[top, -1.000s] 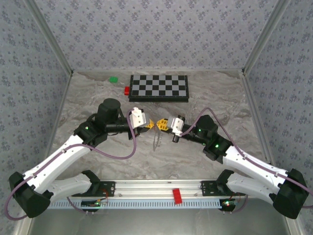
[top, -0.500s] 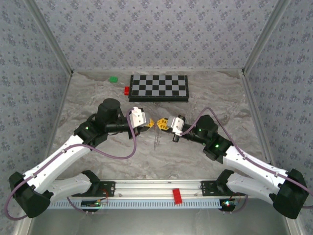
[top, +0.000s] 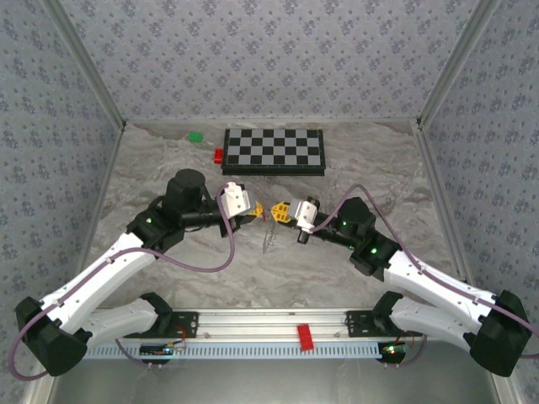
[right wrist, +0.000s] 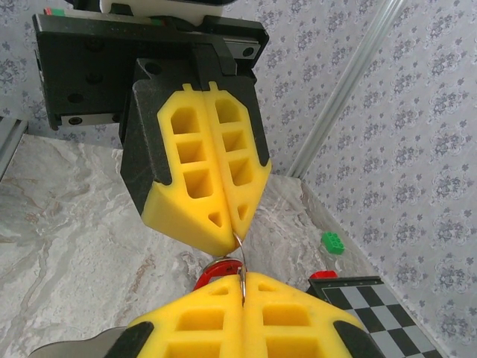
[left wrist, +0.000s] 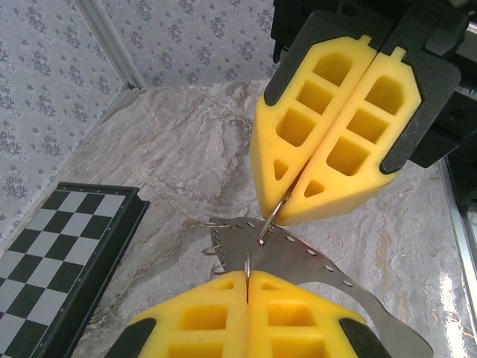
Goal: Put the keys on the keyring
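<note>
Where the two arms meet tip to tip above the marbled table (left wrist: 186, 164), the left gripper (left wrist: 247, 282) is pinched fully shut on the edge of the keyring (left wrist: 320, 262). The keyring is a thin wire loop, with a broad grey metal plate with small holes fanning out just beyond the yellow pads (left wrist: 201, 321). Facing it, the right gripper (right wrist: 243, 280) is also closed, nipping a fine wire link (right wrist: 240, 250), and the tiny red key (right wrist: 218, 267) sits just beside those tips. Both pieces look light; the plate is stiff and the key probably slippery. Each is best held close to the joining point, flat faces between the pads.
</note>
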`<state>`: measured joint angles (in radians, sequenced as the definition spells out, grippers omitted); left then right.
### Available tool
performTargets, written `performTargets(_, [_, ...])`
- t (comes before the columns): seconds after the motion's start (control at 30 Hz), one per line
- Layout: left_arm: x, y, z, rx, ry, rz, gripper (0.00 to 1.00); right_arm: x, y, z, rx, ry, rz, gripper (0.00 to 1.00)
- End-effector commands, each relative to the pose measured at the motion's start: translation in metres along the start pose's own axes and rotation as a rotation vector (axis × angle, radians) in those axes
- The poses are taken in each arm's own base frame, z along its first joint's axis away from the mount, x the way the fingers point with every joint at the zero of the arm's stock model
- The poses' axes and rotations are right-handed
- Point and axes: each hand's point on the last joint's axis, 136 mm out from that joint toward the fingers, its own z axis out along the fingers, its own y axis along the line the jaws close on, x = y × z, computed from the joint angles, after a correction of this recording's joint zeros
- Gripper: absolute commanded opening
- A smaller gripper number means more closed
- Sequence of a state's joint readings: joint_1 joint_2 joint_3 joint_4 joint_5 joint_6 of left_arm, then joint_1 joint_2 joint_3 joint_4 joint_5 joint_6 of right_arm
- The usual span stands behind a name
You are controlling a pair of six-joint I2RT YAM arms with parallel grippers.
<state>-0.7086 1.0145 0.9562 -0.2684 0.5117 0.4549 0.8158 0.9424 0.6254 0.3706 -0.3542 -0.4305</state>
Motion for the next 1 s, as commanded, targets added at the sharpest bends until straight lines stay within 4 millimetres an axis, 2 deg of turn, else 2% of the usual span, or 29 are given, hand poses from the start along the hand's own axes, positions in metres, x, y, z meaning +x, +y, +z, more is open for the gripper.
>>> performTargets(0.0, [-0.014,-0.004,-0.006,0.019,-0.053,0.017,0.0,-0.017,-0.006,-0.003,0.016,-0.05,-0.011,0.0])
performTargets(0.97, [-0.012,-0.02,0.0,0.12,-0.048,0.01,0.0,-0.016,-0.01,0.0,0.034,-0.045,-0.001,0.0])
